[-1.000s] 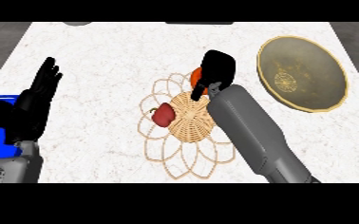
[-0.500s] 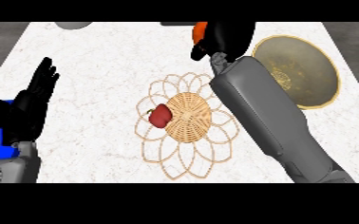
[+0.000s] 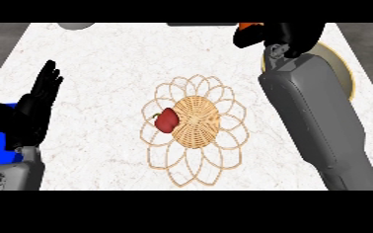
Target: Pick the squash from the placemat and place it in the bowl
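Note:
My right hand (image 3: pixel 291 34) is raised at the upper right, fingers curled around an orange squash (image 3: pixel 250 26), of which only a small part shows at the top edge. Below and right of the hand, my grey forearm hides most of the tan bowl (image 3: pixel 345 74). The woven wicker placemat (image 3: pixel 195 128) lies at the centre of the counter, with a red pepper (image 3: pixel 167 121) on its left part. At the left edge my left hand (image 3: pixel 36 103) rests open, fingers up.
A grey round object (image 3: pixel 76 25) sits at the counter's far edge, upper left. A blue object (image 3: pixel 6 128) shows at the left edge behind my left hand. White marble counter surrounds the placemat.
My right hand has lifted the squash off the placemat and carried it up and to the right, toward the bowl. The left hand and the pepper have not moved.

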